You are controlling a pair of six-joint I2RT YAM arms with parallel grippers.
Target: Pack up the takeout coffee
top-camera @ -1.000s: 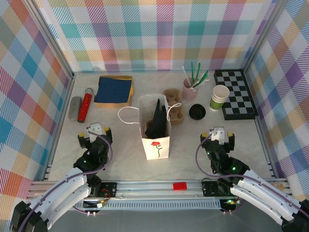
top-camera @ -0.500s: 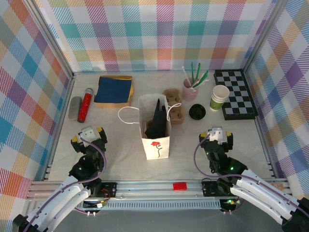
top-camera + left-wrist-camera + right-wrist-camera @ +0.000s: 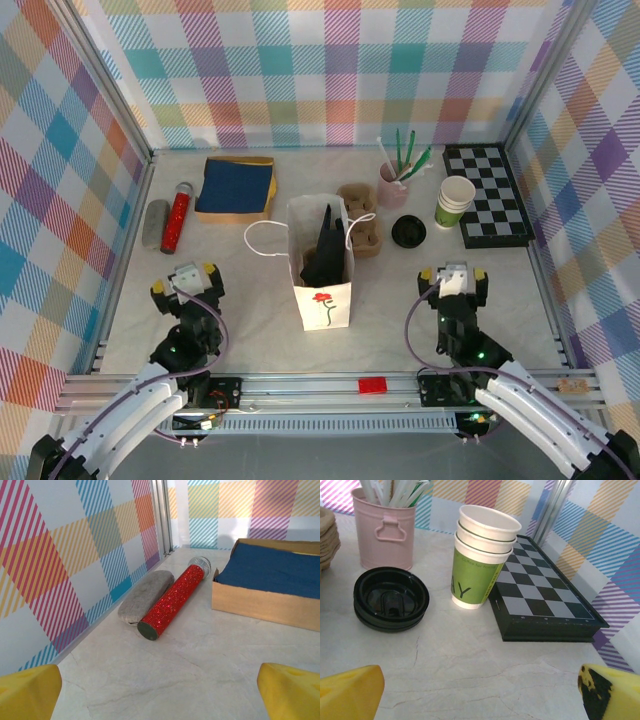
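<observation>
Jaws of both grippers stand spread wide, with nothing between them. The left gripper (image 3: 184,278) hangs low over the front left part of the table (image 3: 250,320). Its arm reaches up from the base at the near edge and points away from it. This gripper faces a red glitter microphone (image 3: 172,602), which lies just beside a grey fabric case, and near a box with blue cloth (image 3: 270,575). The right gripper (image 3: 452,275) has a similar pose at the front right. It points toward black lids (image 3: 391,599), a stack of 3 lidless green cups (image 3: 477,565), a pink bucket (image 3: 385,527) and a chessboard (image 3: 545,605). Between the 2 arms a white paper bag (image 3: 322,300) stands upright. Its open mouth shows a dark shape; whether this is the takeout coffee I cannot tell.
</observation>
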